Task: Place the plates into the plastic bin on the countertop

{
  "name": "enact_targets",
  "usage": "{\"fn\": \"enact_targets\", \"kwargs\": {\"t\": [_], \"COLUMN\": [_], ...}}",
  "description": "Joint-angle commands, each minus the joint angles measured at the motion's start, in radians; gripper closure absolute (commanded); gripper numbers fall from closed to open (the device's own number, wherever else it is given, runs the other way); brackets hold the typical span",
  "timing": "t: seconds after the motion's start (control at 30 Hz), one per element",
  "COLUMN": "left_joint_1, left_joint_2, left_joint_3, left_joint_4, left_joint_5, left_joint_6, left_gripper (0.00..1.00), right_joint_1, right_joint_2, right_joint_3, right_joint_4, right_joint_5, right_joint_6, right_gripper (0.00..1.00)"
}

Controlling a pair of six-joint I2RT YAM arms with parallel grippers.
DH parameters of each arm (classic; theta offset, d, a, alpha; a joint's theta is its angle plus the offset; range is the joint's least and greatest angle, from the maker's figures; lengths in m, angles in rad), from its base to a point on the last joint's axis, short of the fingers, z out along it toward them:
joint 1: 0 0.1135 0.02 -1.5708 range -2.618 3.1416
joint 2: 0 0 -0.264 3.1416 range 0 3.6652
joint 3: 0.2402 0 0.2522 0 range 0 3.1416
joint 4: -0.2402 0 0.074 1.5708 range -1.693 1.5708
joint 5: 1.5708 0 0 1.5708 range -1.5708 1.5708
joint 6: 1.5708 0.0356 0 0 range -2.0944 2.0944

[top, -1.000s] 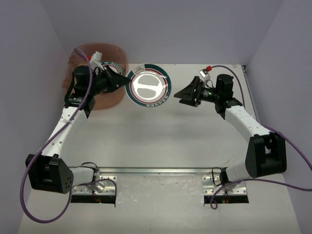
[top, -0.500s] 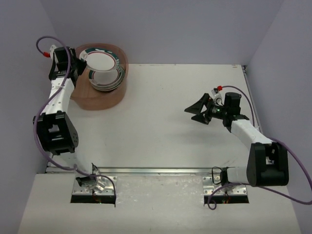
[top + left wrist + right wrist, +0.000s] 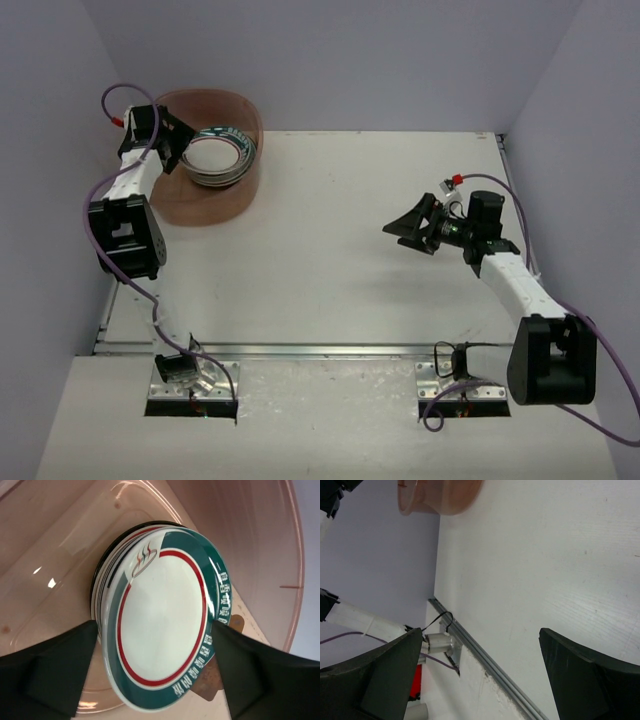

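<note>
In the top view, the left gripper (image 3: 178,140) hangs over the left rim of the plastic bin (image 3: 215,205), which stands at the far left of the countertop (image 3: 330,260). A stack of plates (image 3: 222,158) lies inside the bin. The right gripper (image 3: 405,228) hovers over the right side, spread wide and holding nothing.

In the left wrist view, the jaws stand wide on both sides of the teal-red plate (image 3: 165,625), which is on top of the stack.

In the right wrist view, the countertop and the metal rail (image 3: 485,662) show between the wide fingers (image 3: 375,680).

top: overhead | left wrist: close, inside bin (image 3: 250,520) | right wrist: low, bin far
</note>
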Motion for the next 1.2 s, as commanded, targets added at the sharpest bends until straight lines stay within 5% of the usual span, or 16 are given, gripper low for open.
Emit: {"fn": "enact_targets", "kwargs": {"t": [0.0, 0.17, 0.37, 0.5, 0.7, 0.8, 0.97, 1.17], "left_joint_1": [0.009, 0.007, 0.0, -0.039, -0.154, -0.227, -0.228, -0.269], "left_joint_2": [0.062, 0.194, 0.163, 0.04, -0.267, -0.505, -0.984, -1.342], "left_joint_3": [0.17, 0.403, 0.391, 0.353, 0.231, -0.001, -0.384, -0.661], "left_joint_4": [-0.067, -0.232, -0.328, -0.371, -0.409, -0.363, -0.167, -0.14], "left_joint_5": [-0.027, 0.002, 0.041, 0.012, -0.085, -0.145, -0.01, -0.007], "left_joint_6": [0.017, 0.049, 0.1, 0.153, 0.313, 0.412, 0.532, 0.562], "left_gripper": [0.0, 0.0, 0.0, 0.0, 0.0, 0.0, 0.0, 0.0], "right_joint_1": [-0.002, -0.002, -0.002, -0.002, 0.0, 0.01, 0.055, 0.081], "right_joint_2": [-0.025, -0.052, -0.076, -0.141, -0.251, -0.344, -0.446, -0.573], "right_joint_3": [0.002, 0.005, 0.079, 0.15, 0.272, 0.284, 0.247, 0.145], "right_joint_4": [-0.015, -0.062, -0.235, -0.407, -0.588, -0.609, -0.595, -0.557], "right_joint_5": [0.001, 0.023, 0.109, 0.298, 0.598, 0.705, 0.726, 0.774], "right_joint_6": [-0.049, -0.074, -0.192, -0.304, -0.44, -0.508, -0.537, -0.532], "right_gripper": [0.01, 0.01, 0.01, 0.01, 0.01, 0.01, 0.01, 0.01]}}
